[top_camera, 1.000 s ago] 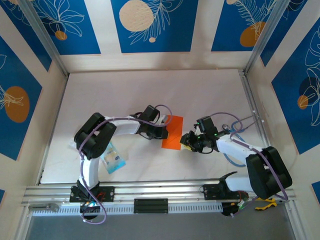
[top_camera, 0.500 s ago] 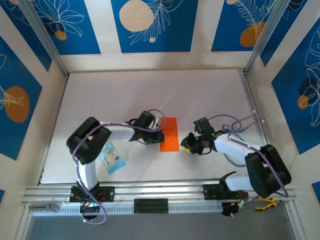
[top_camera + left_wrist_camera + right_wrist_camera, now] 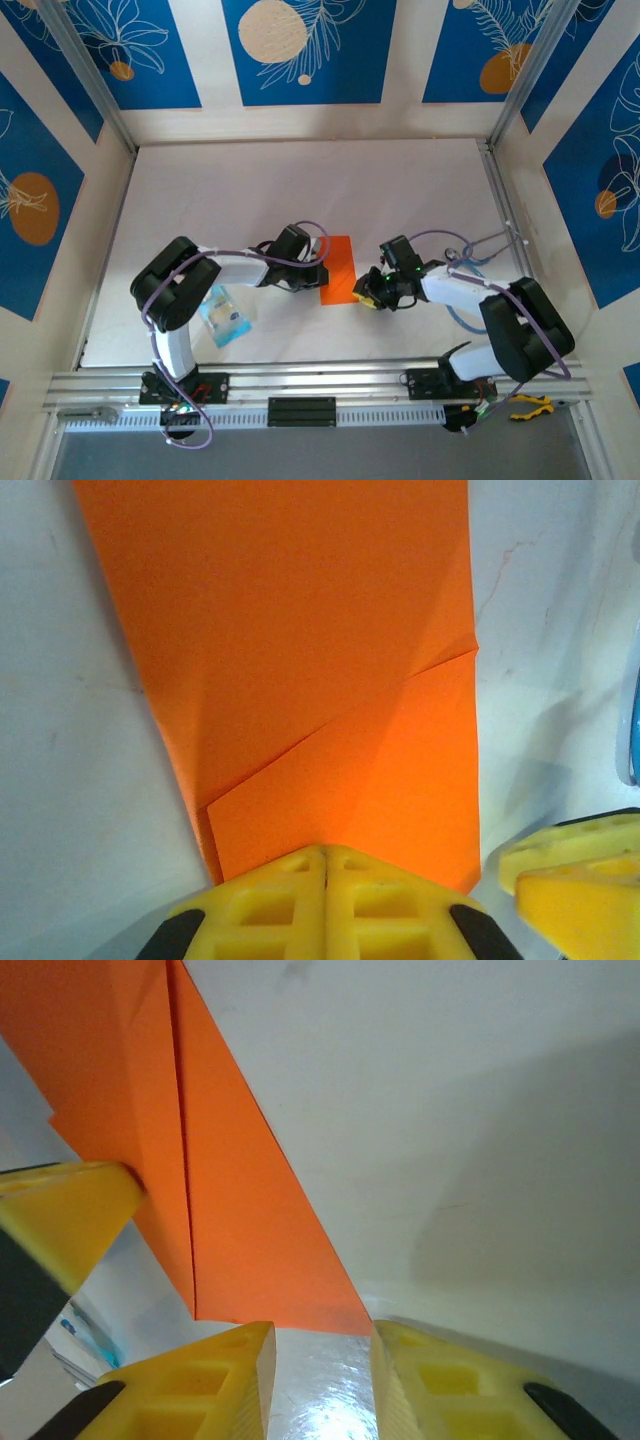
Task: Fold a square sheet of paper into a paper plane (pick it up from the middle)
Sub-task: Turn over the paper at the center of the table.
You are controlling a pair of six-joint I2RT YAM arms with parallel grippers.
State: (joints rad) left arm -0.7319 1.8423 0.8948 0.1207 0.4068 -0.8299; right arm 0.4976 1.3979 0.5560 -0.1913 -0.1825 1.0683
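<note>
White worktop (image 3: 250,190) carries the part-folded orange paper (image 3: 339,268). Left tool (image 3: 325,865), closed, pins its 9 o'clock edge. Right tool (image 3: 320,1360), jaws apart at 4 o'clock, should catch the corner squarely.

One orange paper sheet (image 3: 339,268), one blue packet (image 3: 226,316), apparently plastic, two claws (image 3: 319,272) (image 3: 368,293)

Black-jointed white arms (image 3: 238,266) trail purple cables (image 3: 316,228) (yellow ribbed hands (image 3: 325,858) (image 3: 322,1338)).

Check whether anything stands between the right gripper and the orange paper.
Nothing visible does. The right gripper has its parted fingers right at a corner of the folded bright orange sheet of paper, with just bare white table there.
</note>
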